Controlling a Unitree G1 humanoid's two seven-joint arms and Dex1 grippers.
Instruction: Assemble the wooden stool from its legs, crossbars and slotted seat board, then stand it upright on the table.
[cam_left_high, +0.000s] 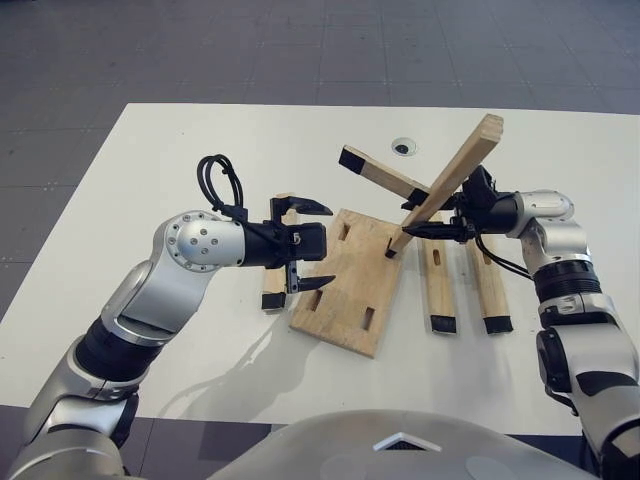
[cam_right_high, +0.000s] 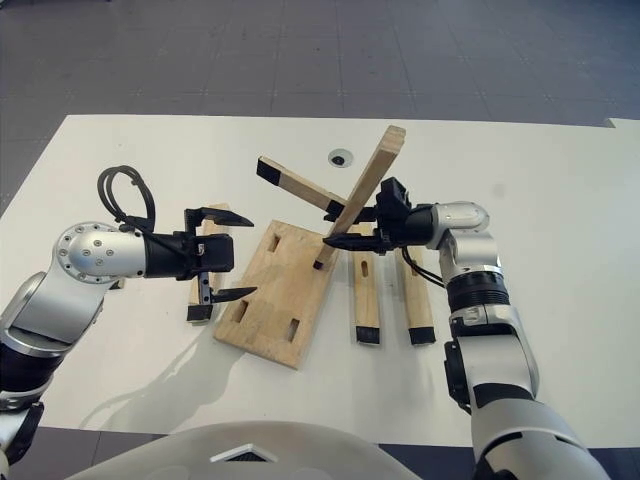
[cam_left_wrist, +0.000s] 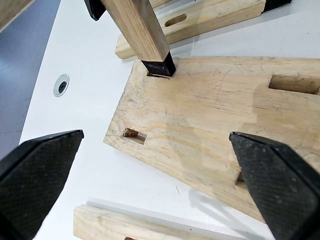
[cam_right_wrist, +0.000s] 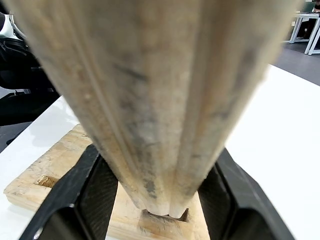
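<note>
The slotted seat board (cam_left_high: 345, 285) lies flat on the white table (cam_left_high: 150, 180). My right gripper (cam_left_high: 432, 228) is shut on a wooden leg (cam_left_high: 450, 180) that leans steeply, its black-tipped lower end (cam_left_wrist: 159, 65) sitting in a corner slot of the board (cam_right_wrist: 165, 216). A crossbar (cam_left_high: 385, 176) with a black tip sticks out from the held leg. My left gripper (cam_left_high: 308, 246) hangs open just above the board's left edge, holding nothing. Two more pieces (cam_left_high: 436, 283) (cam_left_high: 487, 285) lie to the right of the board, and one piece (cam_left_high: 275, 285) lies under the left gripper.
A round grommet hole (cam_left_high: 405, 147) sits in the table behind the parts. The table's front edge (cam_left_high: 200, 395) runs close below the board. Dark floor surrounds the table.
</note>
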